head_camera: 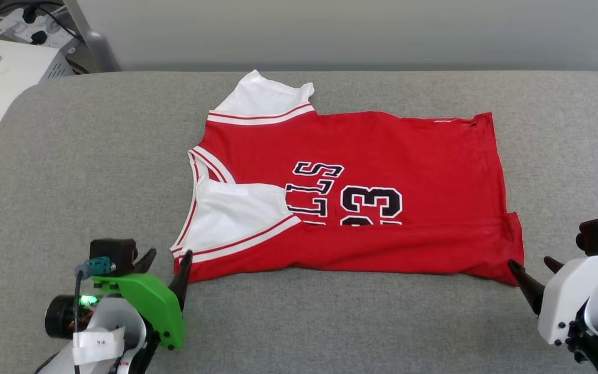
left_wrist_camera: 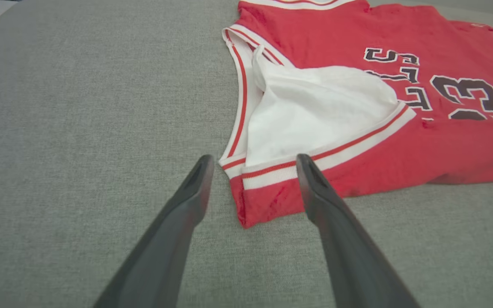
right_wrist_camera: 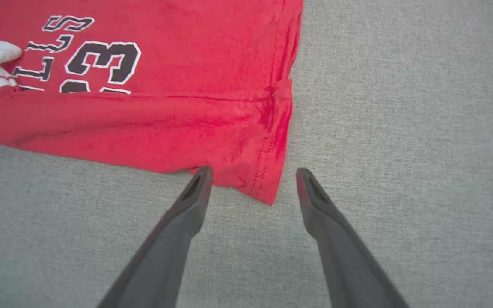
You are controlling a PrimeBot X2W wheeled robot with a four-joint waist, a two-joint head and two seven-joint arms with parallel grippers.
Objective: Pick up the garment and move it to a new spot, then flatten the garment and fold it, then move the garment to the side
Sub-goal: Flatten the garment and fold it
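Grey surface [head_camera: 70,156] bears the shirt [head_camera: 361,150] lying sideways, near corners at the left claw [head_camera: 170,253] and right claw [head_camera: 529,261], both gaping empty.

garment [head_camera: 382,156] lies on grey table [head_camera: 96,156]; left tool [head_camera: 170,254], right tool [head_camera: 530,261] gape at its corners.

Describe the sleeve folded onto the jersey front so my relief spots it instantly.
On the grey table lies a red jersey, collar toward the robot's left. The sleeve is the white panel on its near-left part, beyond the left gripper. Unlike the other sleeve, which sticks out past the far edge, it lies folded over the red front, covering the start of the lettering.
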